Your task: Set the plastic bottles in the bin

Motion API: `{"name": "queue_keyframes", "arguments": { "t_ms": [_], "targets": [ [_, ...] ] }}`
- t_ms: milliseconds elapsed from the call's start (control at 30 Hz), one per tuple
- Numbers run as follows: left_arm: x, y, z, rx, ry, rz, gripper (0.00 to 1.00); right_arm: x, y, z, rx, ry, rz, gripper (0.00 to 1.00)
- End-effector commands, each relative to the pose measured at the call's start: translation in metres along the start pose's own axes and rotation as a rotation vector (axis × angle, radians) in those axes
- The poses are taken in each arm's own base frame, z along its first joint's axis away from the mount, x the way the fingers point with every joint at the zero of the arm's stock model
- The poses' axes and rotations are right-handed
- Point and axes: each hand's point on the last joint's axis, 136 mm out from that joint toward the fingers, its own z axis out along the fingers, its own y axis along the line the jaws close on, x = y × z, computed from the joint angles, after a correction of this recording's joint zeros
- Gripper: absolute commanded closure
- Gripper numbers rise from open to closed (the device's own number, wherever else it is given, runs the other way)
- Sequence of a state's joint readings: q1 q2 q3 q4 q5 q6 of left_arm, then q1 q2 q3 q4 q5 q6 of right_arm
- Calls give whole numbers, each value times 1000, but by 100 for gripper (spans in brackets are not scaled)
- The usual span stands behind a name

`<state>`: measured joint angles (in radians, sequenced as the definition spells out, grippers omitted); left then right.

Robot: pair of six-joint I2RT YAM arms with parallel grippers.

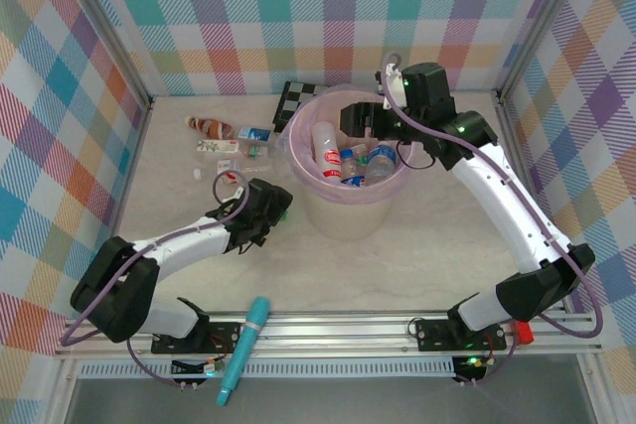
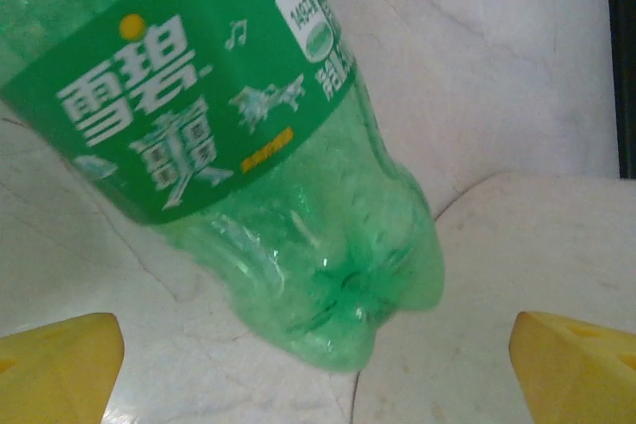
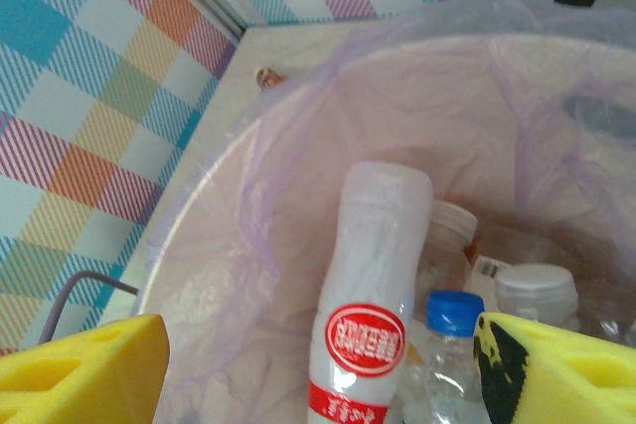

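A green plastic bottle [image 2: 248, 146] with a green label lies on the table, its base toward the camera. My left gripper [image 2: 318, 374] stands open around that base, with both yellow fingertips [image 2: 60, 364] well clear of it. In the top view this gripper [image 1: 278, 215] is low on the table, just left of the bin [image 1: 308, 201]. My right gripper [image 3: 318, 379] hangs open over the bin [image 3: 199, 245] with nothing between its fingers. A white bottle with a red label [image 3: 373, 285] and a blue-capped clear bottle [image 3: 452, 345] lie inside. Several more bottles [image 1: 227, 136] lie at the back left.
A black-and-white checkerboard [image 1: 296, 96] lies behind the bin. A teal pen-like tube [image 1: 244, 345] rests across the front rail. Plaid walls close in the table on the left, back and right. Bare table lies in front of and to the right of the bin.
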<state>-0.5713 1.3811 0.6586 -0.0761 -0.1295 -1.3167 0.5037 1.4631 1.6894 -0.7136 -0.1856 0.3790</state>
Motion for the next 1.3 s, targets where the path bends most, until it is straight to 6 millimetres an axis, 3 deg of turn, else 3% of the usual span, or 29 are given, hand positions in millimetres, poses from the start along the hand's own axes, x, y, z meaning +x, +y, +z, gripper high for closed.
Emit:
{"name": "queue_keyframes", "arguments": {
  "t_ms": [0,267,500,600,733,933,1267],
  "targets": [
    [-14,-12,5,34,-62,-104,1,9,-1,-9,2,36,-23,20],
    [-17,1,21,15,-98,-188,6,20,-11,-13,26,51,-16,20],
    [-14,4,30,9,-88,-196,27,24,-17,-16,43,49,-5,20],
    [-14,3,27,5,-90,-185,38,28,-20,-20,53,46,3,20],
    [-17,0,21,-1,-97,-157,46,32,-24,-24,61,43,18,20],
    [-27,-11,-2,0,-132,-87,47,35,-23,-29,48,44,34,21],
    [-54,-40,-76,6,-222,215,53,23,-23,-46,92,27,-15,19]
  ]
}}
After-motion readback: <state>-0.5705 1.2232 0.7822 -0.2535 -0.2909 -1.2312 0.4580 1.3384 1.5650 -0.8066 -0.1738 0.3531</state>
